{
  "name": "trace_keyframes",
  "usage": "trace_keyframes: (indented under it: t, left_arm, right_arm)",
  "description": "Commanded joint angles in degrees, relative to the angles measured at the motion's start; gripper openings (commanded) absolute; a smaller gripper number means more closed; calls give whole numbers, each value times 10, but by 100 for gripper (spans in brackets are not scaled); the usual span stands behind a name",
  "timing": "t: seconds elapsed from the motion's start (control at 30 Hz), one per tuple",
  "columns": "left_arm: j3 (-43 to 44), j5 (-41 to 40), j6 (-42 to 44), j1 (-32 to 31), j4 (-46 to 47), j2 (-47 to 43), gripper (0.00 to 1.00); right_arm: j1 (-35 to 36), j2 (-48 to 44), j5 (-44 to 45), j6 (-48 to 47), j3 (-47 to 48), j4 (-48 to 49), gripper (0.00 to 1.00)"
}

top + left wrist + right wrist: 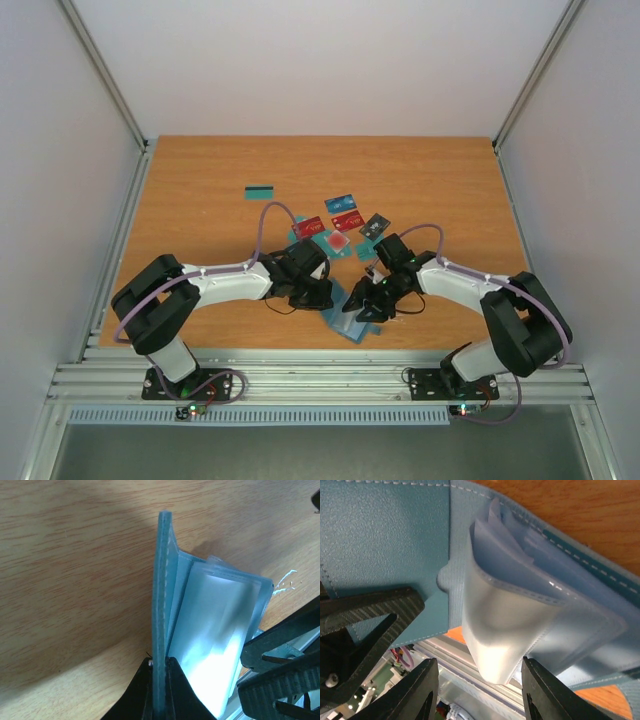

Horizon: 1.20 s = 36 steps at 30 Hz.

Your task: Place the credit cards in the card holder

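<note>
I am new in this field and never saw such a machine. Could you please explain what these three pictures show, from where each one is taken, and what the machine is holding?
The overhead picture looks down on a wooden table with two robot arms bolted at its near edge. Each arm ends in a two-finger gripper. The other two pictures come from small cameras on the arms' wrists, so each shows its own fingers up close.

Loose credit cards, in teal, red, blue and black, lie in the middle of the table.

The left gripper is shut on one cover of the card holder, a teal folding wallet with clear plastic pockets, and holds it open. The right gripper has its fingers apart on either side of one clear sleeve; I cannot tell whether they touch it. No card is held.
</note>
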Motion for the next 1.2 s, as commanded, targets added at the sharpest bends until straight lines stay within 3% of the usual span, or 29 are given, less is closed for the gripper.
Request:
trace_keyframes:
  t: [0.0,0.5,1.17]
  left_arm:
    - [-9,5,-4,-1,16,0,0]
    - [-17,25,-11,-1,37,5,0]
    - [-35,117,-26,8,113,6,0]
  right_arm:
    - [3,14,-14,7,-1,27,47]
    - [3,53,-64,28,33,104,48]
    - [4,99,-80,73,63,248,47]
